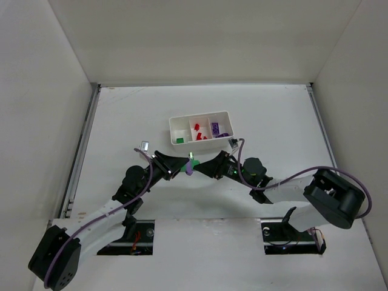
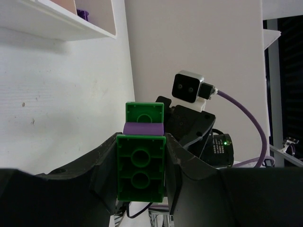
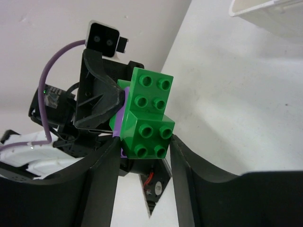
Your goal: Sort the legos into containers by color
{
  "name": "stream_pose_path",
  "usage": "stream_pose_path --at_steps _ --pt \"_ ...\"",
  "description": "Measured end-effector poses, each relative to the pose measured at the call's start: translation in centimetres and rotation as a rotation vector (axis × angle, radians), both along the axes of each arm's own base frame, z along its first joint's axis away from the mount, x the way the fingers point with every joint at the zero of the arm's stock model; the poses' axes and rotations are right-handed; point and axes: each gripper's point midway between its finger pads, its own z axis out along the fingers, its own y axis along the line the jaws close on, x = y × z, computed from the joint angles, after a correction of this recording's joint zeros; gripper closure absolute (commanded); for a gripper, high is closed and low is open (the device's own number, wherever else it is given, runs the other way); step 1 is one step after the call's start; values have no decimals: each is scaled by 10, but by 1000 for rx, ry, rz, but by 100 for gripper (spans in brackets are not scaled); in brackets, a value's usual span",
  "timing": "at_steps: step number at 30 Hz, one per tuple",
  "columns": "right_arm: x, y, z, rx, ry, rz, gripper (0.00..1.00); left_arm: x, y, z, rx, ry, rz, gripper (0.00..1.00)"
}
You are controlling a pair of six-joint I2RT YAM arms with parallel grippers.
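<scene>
Legos, sorting lot, state of items

Lego stack (image 1: 190, 165): two green bricks with a thin purple piece sandwiched between them. Held clear of the table (image 1: 121, 121), just near of the tray, between the two arms where their tips meet.

Left hand (image 2: 141, 158): clenched on the lego stack. Its wrist view shows one green brick, hollow underside to the camera, pressed between both black fingers (image 2: 102, 165), with the purple layer and the second green brick projecting beyond.

Right hand (image 3: 144, 153): grasping the same lego stack from the opposite side. Its wrist view shows the studded green faces, the lower end seated between its fingers and a purple sliver along the left edge.

Tray (image 1: 199, 113): white, rectangular, three compartments in a row, set slightly askew at the middle of the table, far of both hands.
- Left compartment: one green brick (image 1: 180, 140) at its near edge.
- Middle compartment: red bricks (image 1: 197, 130), count not clear.
- Right compartment: purple brick (image 1: 216, 128), with more purple towards the near right corner, shape not legible.

Wrist camera (image 2: 188, 87): small white and black block on the right arm, facing the left wrist view.

Cable (image 1: 291, 179): purple, looping along the right arm
</scene>
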Motion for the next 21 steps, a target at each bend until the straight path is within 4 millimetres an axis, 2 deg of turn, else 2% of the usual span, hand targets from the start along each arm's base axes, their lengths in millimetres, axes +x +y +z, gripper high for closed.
stream_pose_path --at_steps 4,11,14,18,21 --pt "2 2 1 48 27 13 66 2 3 1 -7 -12 22 85" --pt "3 2 3 70 29 15 69 3 3 3 -11 -19 29 63" --pt "3 3 -2 63 37 15 69 2 1 -1 -1 -11 21 59" --pt "5 5 -12 51 60 15 69 -5 -7 -10 31 -1 -16 57" --pt "5 6 -13 55 67 17 69 -7 -9 -14 57 -1 -22 62"
